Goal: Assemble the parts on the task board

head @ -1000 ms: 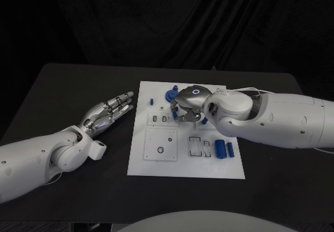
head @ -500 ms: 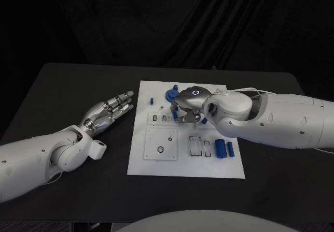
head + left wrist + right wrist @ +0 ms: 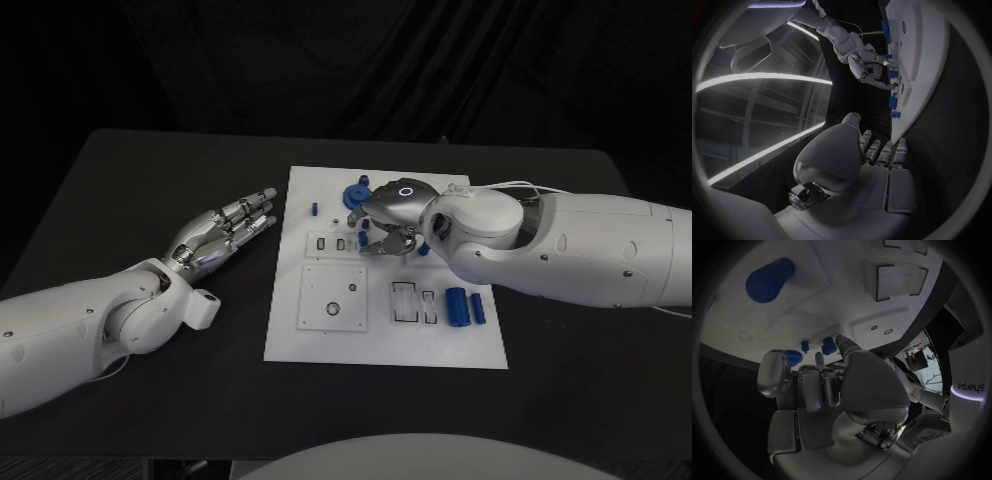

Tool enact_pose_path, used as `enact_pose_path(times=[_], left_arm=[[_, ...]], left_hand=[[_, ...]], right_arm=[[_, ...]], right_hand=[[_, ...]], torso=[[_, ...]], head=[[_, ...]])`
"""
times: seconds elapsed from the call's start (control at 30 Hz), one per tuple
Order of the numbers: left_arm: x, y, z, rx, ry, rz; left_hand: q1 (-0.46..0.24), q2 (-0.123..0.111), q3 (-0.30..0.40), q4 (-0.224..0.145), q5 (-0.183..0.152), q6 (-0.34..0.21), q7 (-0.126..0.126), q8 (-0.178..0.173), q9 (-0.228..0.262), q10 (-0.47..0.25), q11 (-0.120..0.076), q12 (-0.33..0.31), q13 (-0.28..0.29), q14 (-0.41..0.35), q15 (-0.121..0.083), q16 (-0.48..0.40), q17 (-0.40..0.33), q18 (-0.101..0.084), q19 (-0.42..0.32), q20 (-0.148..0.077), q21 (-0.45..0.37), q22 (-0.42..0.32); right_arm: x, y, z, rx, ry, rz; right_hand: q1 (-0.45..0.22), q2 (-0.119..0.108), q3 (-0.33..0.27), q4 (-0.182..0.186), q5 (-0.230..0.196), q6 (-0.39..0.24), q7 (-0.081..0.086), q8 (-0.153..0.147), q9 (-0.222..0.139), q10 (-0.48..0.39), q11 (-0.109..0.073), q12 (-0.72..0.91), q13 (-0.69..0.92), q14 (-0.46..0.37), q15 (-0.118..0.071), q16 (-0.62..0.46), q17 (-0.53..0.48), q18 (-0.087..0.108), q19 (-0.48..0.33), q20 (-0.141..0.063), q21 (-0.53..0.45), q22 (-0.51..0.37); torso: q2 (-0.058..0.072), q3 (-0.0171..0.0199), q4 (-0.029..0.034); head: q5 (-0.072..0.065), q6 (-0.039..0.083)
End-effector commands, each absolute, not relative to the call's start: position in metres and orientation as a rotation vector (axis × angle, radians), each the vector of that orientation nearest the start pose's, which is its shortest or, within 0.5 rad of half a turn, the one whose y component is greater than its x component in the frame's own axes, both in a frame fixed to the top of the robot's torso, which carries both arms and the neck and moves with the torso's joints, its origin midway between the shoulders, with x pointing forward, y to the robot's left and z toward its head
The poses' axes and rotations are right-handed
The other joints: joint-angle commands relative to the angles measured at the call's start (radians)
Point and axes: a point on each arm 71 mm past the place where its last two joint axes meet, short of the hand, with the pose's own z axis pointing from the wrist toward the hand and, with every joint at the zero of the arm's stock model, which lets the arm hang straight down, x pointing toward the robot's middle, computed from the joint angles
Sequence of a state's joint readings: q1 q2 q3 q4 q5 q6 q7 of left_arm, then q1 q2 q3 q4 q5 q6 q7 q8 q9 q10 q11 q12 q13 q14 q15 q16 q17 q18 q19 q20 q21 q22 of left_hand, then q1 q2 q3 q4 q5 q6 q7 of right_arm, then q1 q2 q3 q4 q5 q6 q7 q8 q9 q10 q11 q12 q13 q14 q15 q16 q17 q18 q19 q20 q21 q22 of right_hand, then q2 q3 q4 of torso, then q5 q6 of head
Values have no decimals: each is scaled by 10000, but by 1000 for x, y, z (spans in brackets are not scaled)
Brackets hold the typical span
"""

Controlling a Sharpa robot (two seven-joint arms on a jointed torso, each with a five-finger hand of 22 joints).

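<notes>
The white task board (image 3: 329, 340) lies in the middle of the table. My right hand (image 3: 387, 226) hovers over its far middle with fingers curled down toward small blue parts (image 3: 792, 358) by the fingertips (image 3: 774, 371); whether it pinches one is hidden. The left wrist view shows that hand (image 3: 867, 65) bent over the board too. A blue round part (image 3: 353, 193) and a small blue peg (image 3: 315, 210) sit at the far left of the board. Two blue cylinders (image 3: 464, 308) lie near its right edge. My left hand (image 3: 231, 230) hovers open with fingers close together and holds nothing, above the table left of the board.
Rectangular recesses (image 3: 414, 302) and a square plate with a hole (image 3: 333, 297) occupy the board's near half. Black table (image 3: 159, 180) surrounds the board. My right forearm (image 3: 577, 250) spans the board's right side.
The right hand's fingers have shifted slightly over the board's far middle. The left hand and the parts have not moved.
</notes>
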State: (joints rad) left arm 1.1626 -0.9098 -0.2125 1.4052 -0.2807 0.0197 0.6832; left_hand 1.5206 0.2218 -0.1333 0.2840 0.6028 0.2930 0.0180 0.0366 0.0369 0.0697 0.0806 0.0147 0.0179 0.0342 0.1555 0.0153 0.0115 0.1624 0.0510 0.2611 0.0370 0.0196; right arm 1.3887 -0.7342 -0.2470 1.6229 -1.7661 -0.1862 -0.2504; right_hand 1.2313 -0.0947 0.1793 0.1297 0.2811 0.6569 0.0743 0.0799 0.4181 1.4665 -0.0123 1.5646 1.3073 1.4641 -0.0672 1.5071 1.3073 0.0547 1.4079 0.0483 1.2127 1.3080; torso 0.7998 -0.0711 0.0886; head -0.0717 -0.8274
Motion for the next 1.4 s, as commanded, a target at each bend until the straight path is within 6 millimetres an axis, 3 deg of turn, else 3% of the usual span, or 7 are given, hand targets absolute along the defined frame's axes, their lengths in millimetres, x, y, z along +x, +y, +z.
enact_pose_path(times=[0.03,0.5,0.87,1.17,1.23,1.3,1.4], left_arm=[[457,258,-238,-6858,15217,-17361],[449,266,-225,-6526,14500,-16432],[469,257,-200,-3704,14702,-15345],[510,256,-189,-2162,14330,-15095],[515,254,-187,-2077,14116,-15210],[520,252,-187,-2124,14137,-15244],[526,249,-189,-2597,14268,-15067]], left_hand=[[-91,-18,79,-1,-53,-34,36,-5,-11,-14,69,6,-1,16,53,-1,-5,157,-23,57,35,-3],[182,-239,214,-179,468,525,273,87,44,187,30,39,30,151,154,59,26,175,104,189,143,41],[86,-376,125,50,-439,889,421,90,57,675,36,97,112,665,123,256,112,198,461,197,425,144],[-3615,-64,-1733,68,-3067,3004,654,481,237,5077,495,1214,1185,5263,19,1906,903,217,3811,105,2585,894],[-3682,231,-1881,59,-5542,3356,544,539,270,5340,458,1503,1229,5688,-87,2039,933,216,4197,-16,2647,862],[-3650,160,-1976,50,-5543,3511,515,569,282,5375,404,1574,1231,5804,-89,2070,937,210,4266,-30,2640,840],[-2082,324,-831,-158,-1524,3452,652,448,258,5086,606,1716,1145,5761,122,1949,869,182,4321,158,2476,682]], right_arm=[[461,-125,-166,-6293,15736,4839],[460,-150,-125,-4783,13725,6143],[467,-205,-106,-3606,12379,6079],[480,-235,-106,-2931,12421,5530],[481,-240,-109,-2820,12482,5464],[482,-244,-112,-2726,12610,5384],[484,-244,-116,-2692,12785,5312]], right_hand=[[-81,-82,-48,139,33,-276,-9,-145,-197,957,33,7,2568,733,49,-51,1997,207,14,25,-57,1631],[146,-154,-10,420,52,-290,10,-75,-476,1043,30,62,2635,813,33,95,2131,150,166,8,216,1711],[610,69,182,548,33,339,0,187,-693,1043,4,62,2635,976,-3,422,2431,7,531,-27,958,1906],[732,218,272,585,35,498,23,231,-772,1043,11,62,2635,1004,-8,483,2488,-19,598,-39,1097,1940],[740,225,277,585,35,501,31,230,-777,1043,13,62,2635,1010,-7,497,2501,-20,601,-39,1104,1941],[740,225,277,585,35,501,31,230,-777,1043,13,62,2635,1010,-7,497,2501,-20,601,-39,1104,1941],[741,237,281,594,33,501,43,227,-787,1043,19,62,2635,1007,-6,487,2492,-18,598,-40,1095,1938]], torso=[[-5,2,-5],[-40,56,-18],[-347,309,-65],[-568,502,-125],[-600,538,-149],[-643,595,-178],[-722,680,-199]], head=[[49,66],[425,552],[698,605],[837,470],[888,451],[922,472],[956,499]])
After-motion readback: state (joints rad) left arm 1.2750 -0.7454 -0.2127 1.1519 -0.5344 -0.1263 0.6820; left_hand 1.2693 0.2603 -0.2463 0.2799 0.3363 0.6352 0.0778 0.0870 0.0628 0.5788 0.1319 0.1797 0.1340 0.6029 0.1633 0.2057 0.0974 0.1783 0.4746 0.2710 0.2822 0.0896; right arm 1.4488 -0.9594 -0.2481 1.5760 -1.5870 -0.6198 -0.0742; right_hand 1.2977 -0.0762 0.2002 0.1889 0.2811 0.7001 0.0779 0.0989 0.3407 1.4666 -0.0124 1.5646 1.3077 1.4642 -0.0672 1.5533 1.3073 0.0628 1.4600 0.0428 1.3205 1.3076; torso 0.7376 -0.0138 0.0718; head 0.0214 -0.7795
